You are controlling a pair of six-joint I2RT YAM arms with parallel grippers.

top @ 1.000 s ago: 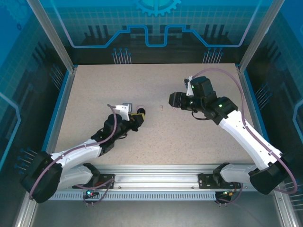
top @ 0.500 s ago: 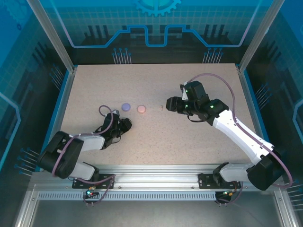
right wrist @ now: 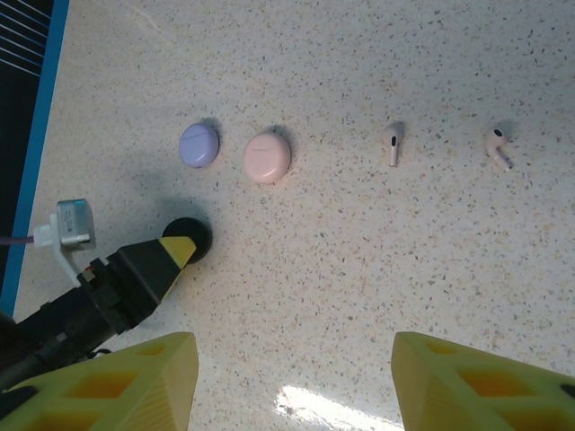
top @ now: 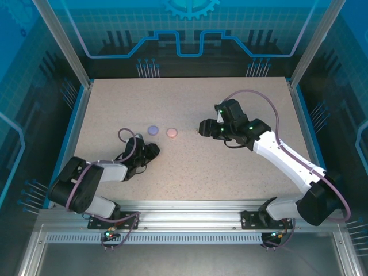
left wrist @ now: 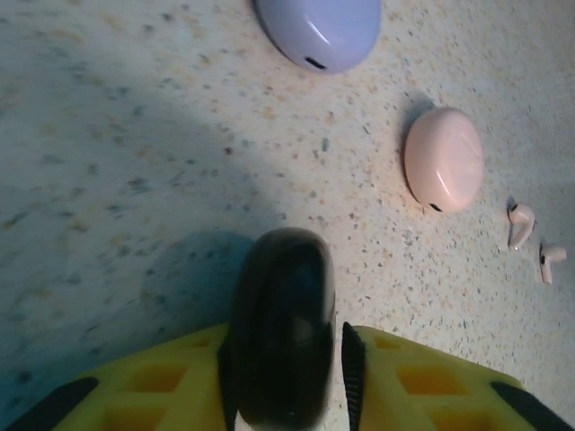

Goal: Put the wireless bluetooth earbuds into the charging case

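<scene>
A black round charging case lies on the table between the fingers of my left gripper. A thin gap shows beside the right pad, so the jaws stand slightly open around it. Beyond it are a lavender case and a pale pink case, both closed. Two pale pink earbuds lie loose to the right of the pink case. My right gripper hovers open over bare table, nearer than the earbuds, with nothing between its fingers.
From above, the lavender case and pink case sit side by side mid-table, between my left gripper and right gripper. The speckled tabletop is walled by a blue-edged frame.
My left arm drew back toward the near left, uncovering the lavender and pink cases, and its jaws have loosened round the black case. The right gripper moved left and nearer.
</scene>
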